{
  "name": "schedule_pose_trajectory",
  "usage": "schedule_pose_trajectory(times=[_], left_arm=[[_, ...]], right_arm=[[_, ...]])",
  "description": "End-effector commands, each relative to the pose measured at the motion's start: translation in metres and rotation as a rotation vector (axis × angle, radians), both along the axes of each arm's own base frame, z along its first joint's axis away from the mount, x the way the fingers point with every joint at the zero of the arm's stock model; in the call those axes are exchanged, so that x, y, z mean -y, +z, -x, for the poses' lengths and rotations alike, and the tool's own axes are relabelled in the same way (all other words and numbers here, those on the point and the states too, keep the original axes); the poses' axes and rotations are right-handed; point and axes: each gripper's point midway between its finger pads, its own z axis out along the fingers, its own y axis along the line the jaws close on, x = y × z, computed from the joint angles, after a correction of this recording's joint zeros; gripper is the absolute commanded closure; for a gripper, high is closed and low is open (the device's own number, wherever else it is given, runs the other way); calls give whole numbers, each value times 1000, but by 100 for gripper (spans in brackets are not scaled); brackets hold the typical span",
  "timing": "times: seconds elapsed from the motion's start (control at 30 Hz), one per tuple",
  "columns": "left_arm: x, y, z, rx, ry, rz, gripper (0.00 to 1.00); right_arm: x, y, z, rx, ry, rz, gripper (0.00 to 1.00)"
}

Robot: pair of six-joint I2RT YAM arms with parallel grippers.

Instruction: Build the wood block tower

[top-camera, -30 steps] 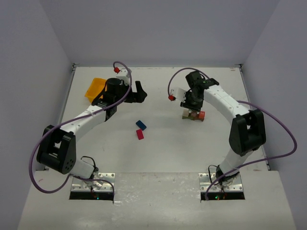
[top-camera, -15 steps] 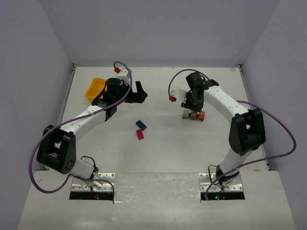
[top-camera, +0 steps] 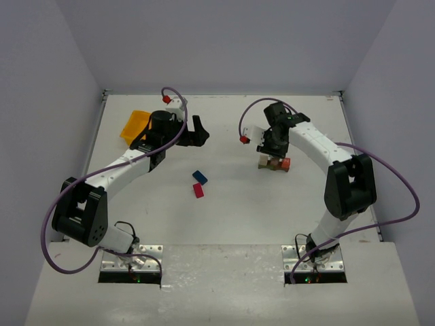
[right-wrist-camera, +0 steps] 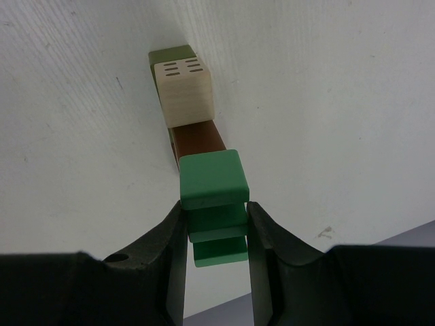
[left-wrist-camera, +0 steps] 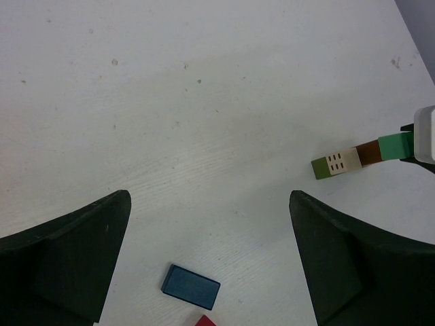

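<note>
The teal block is clamped by the right gripper, apparently seated atop the tower, right of the counter's centre. The left gripper is held apart, nearer the blue block.

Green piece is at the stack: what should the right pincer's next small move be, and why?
Probably ease the right pincer open: its green block appears seated on the brown block, roughly in line with the stack.
</note>
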Motion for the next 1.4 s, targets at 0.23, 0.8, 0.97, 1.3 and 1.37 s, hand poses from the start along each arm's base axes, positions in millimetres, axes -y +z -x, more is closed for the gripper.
schedule_pose_trajectory(times=[0.23,0.8,0.97,1.3,1.37], left_arm=[[12,21,-10,56,-47,24,0],[15,22,-7,53,-68,27,0],[15,21,-7,56,-68,20,0],[17,21,-6,57,-74,16,0],[17,21,-7,58,-72,17,0]], right_arm=[[-2,8,-7,42,7,-22,84],[1,8,-9,55,-2,-6,63],[2,8,-9,56,-4,-5,62],[3,9,-4,54,-2,-6,65],[3,10,-4,57,-4,-9,65]])
